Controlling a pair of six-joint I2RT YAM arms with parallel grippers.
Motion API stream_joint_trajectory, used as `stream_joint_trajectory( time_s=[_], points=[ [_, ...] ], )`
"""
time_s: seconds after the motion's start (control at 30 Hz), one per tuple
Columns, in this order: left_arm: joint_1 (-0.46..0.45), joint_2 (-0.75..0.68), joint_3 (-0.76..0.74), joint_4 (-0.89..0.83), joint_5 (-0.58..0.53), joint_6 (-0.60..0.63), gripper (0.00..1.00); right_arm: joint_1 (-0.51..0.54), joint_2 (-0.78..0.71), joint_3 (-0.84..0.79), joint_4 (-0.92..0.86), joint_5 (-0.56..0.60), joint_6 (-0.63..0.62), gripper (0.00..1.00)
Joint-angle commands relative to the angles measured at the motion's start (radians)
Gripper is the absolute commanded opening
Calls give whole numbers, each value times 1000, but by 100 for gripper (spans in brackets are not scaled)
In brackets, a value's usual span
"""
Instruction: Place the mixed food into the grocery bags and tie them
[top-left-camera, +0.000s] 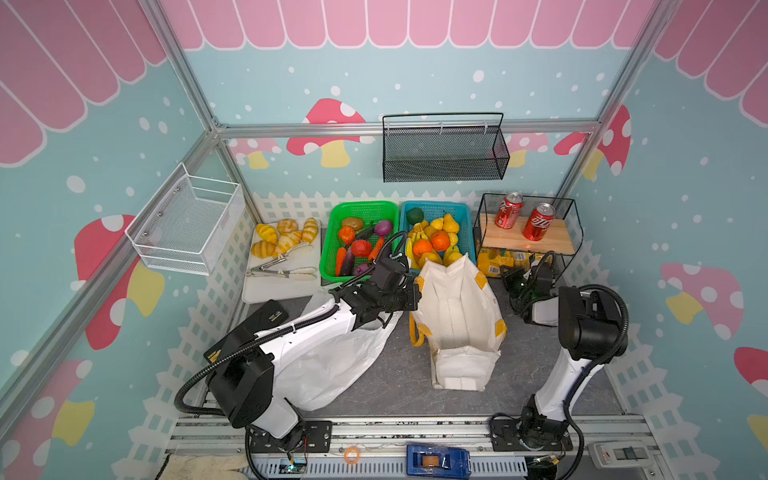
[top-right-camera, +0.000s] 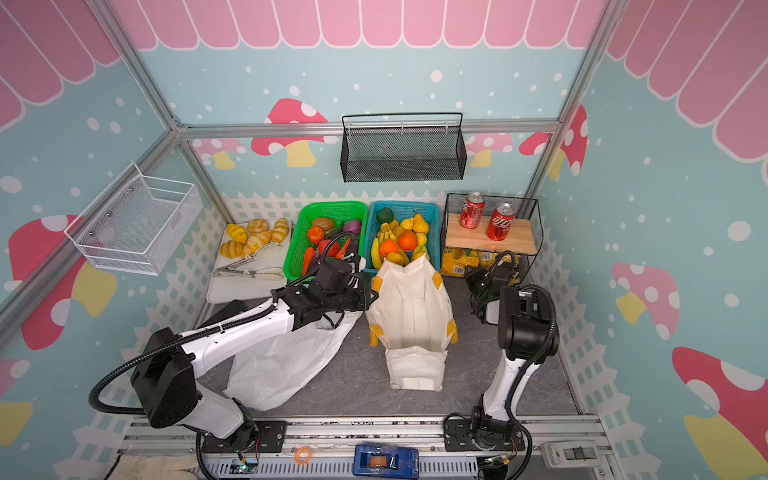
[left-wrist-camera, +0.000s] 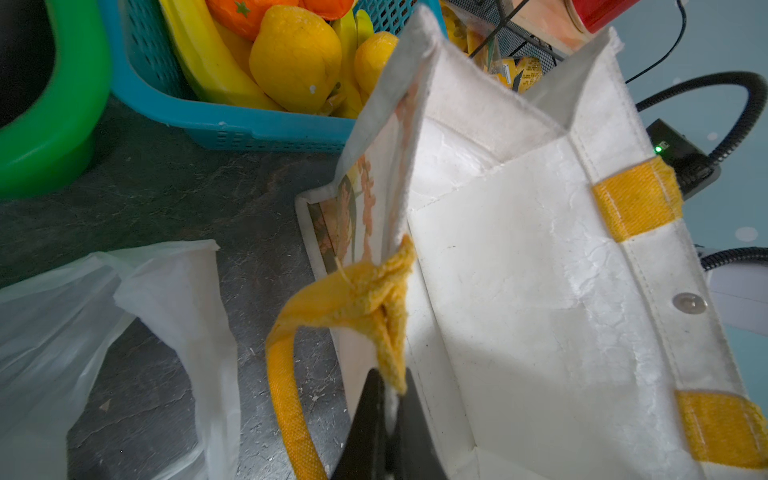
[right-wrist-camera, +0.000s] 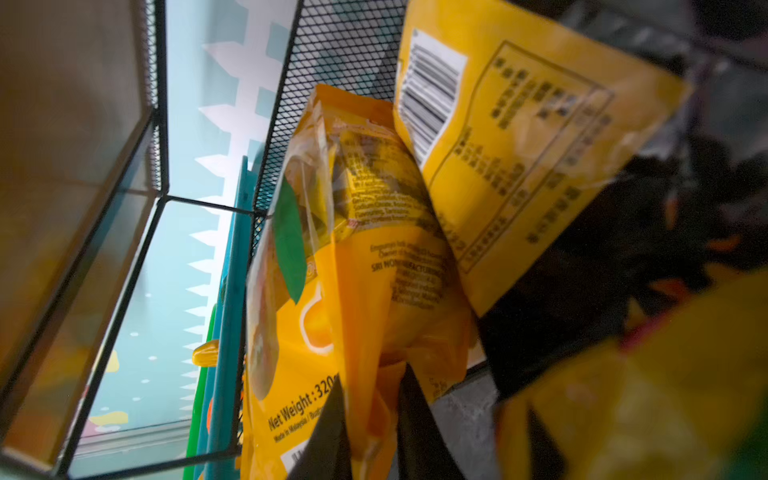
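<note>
Left pincer — pressed together on the rim of the cloth tote, right where a yellow handle is sewn on. The handle loops down outside the bag, just beside the fingers. The tote stands upright with its mouth open and stretches away from the fingertips.

White plastic bag: lies slack on the dark table under the left arm, behind the pincer and apart from its fingertips.

Blue basket: near the left pincer, off to one side, at the tote's back end. It holds round oranges, knobbly yellow pears and bananas.

Right pincer — sits beneath the wooden shelf of the black wire rack, fingers nipping the lower fold of a yellow snack packet. A second packet, barcode side showing, leans just beyond the held one and touches it.

Two red soda cans: upright on the shelf, above the right pincer.

The tote sits between the two pincers
</note>
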Motion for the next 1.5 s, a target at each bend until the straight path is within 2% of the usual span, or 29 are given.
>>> stream_joint_trajectory(
  time_s=[0.0, 0.17, 0.37, 0.53, 0.77, 1.07, 1.17, 1.3, 1.47],
  points=[
    [7, 8, -3, 28, -3, 9, 0, 11, -63, -29, 24, 1, 15, 9],
    [9, 5, -2, 27, -5, 11, 0, 11, -125, -60, 49, -36, 22, 0],
    [10, 6, 0, 29, -3, 11, 0, 5, -213, -68, 30, -118, -4, 0],
    [10, 6, 3, 31, 1, 12, 0, -1, -302, -53, -94, -165, -76, 0],
    [12, 8, 3, 37, 4, 17, 0, -23, -409, 19, -379, -194, -328, 0],
    [16, 23, 11, 48, 13, 20, 0, -31, -439, 172, -669, -352, -570, 0],
    [19, 26, 9, 54, 11, 18, 0, -31, -466, 213, -782, -331, -650, 0],
    [21, 26, 9, 59, 10, 17, 0, -31, -545, 229, -907, -230, -736, 0],
    [24, 32, 12, 66, 14, 18, 0, -30, -613, 239, -984, -203, -775, 0]
  ],
)
